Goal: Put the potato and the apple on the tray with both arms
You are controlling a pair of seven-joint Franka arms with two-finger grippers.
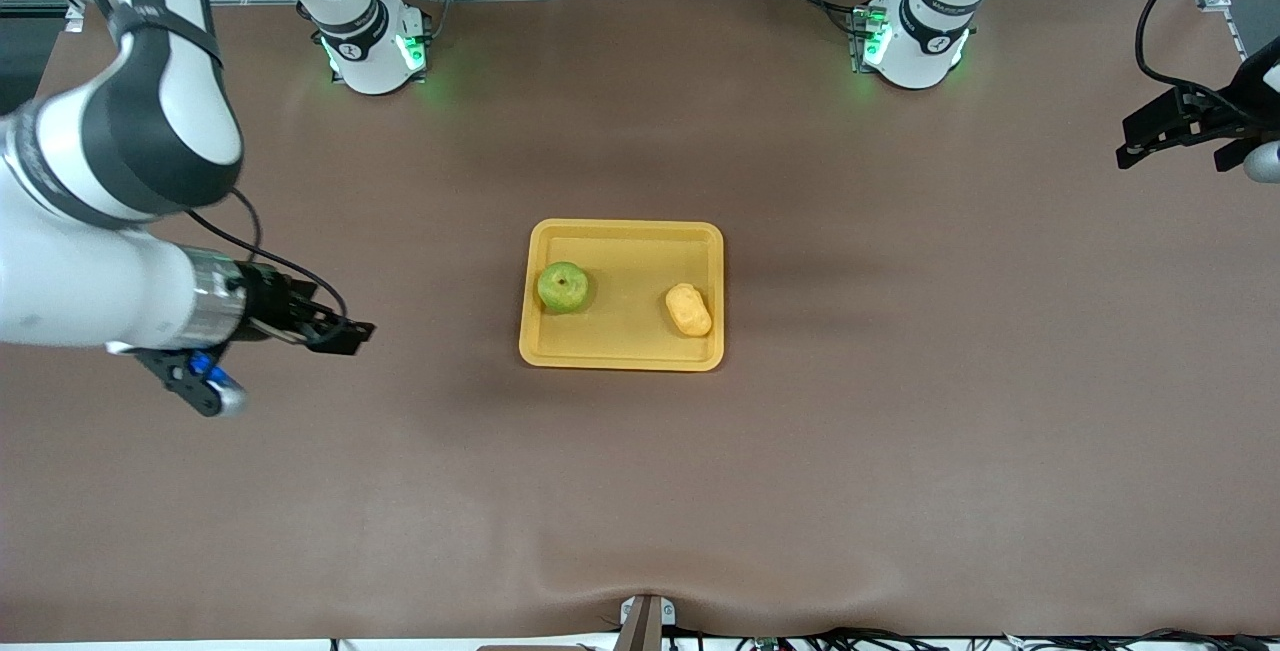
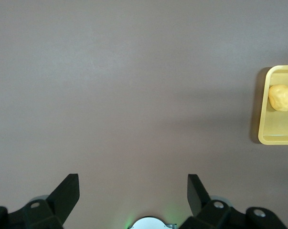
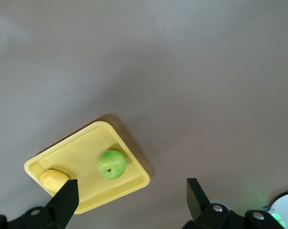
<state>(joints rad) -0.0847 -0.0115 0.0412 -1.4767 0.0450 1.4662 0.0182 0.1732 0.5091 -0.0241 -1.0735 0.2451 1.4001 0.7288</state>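
Both items on tray (image 1: 620,236) at desk (image 1: 900,431) centre: apple (image 1: 563,287) at tray's 9 o'clock, potato (image 1: 688,310) at 4 o'clock.

Placing looks complete; best move is clean retreat, no contact with tray.

Left claw (image 2: 133,187) spread wide, empty, over desk at left arm's end. Right claw (image 3: 133,191) spread wide, empty, over desk at right arm's end.

Potato long axis runs 11 to 5 o'clock. Apple round, stem dimple up.
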